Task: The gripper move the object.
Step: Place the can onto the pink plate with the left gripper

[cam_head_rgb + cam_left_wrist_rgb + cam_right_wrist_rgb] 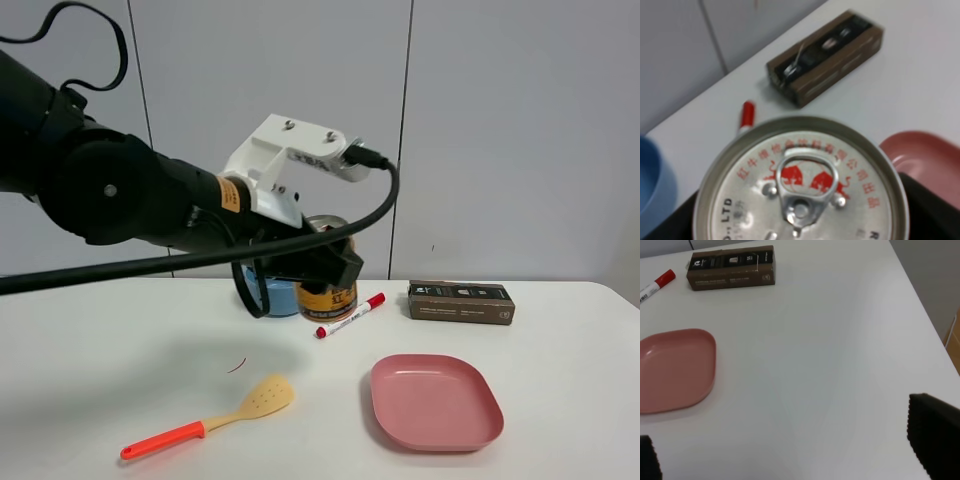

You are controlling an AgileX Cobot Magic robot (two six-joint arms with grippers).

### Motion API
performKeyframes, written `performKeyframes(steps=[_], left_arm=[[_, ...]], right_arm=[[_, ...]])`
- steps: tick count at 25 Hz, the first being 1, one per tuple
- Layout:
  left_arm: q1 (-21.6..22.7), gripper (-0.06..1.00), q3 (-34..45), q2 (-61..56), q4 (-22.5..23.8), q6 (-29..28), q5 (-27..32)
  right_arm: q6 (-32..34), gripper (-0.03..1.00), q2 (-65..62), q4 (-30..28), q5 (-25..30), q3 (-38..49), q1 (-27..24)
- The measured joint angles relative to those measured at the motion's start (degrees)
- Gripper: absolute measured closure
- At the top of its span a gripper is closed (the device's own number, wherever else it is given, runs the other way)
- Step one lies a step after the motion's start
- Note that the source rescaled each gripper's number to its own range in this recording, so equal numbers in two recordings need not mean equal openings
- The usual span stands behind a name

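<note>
The gold-yellow can [328,298] with red bull logo stands upright between the black jaws of my left gripper [322,262] at the back middle of the table. Its base is at or just above the tabletop; I cannot tell which. In the left wrist view the can's silver pull-tab top [802,185] fills the lower middle of the picture, with a black finger [935,205] tight against its side. My right gripper [790,445] is open and empty over bare table, with its fingertips [932,432] far apart. It is out of the exterior high view.
A blue bowl [272,296] sits just behind and left of the can. A red-capped marker [350,316] lies to its right, then a brown box [461,302]. A pink plate [435,402] is front right. A yellow spatula with orange handle [210,418] is front left.
</note>
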Motion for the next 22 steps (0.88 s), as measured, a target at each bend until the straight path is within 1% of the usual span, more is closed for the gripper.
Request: performKeyframes(steps=[5, 8, 11, 15, 22], left_arm=[[-4.4, 0.94, -3.7, 2.0, 0.1, 0.2, 1.0], [-6.7, 0.94, -4.8, 3.8, 0.7, 0.2, 2.4], [-8.5, 0.94, -5.4, 5.5, 0.9, 0.2, 2.5], [-9.8, 0.94, -7.6, 8.3, 1.3, 0.2, 2.5], [-10.5, 0.94, -13.5, 14.4, 3.7, 0.1, 2.7]], right_arm=[[0.0, -0.03, 0.0, 0.0, 0.0, 0.0, 0.0], [0.0, -0.03, 0.0, 0.0, 0.0, 0.0, 0.0], [0.0, -0.03, 0.0, 0.0, 0.0, 0.0, 0.0], [0.0, -0.03, 0.0, 0.0, 0.0, 0.0, 0.0], [0.0, -0.03, 0.0, 0.0, 0.0, 0.0, 0.0]])
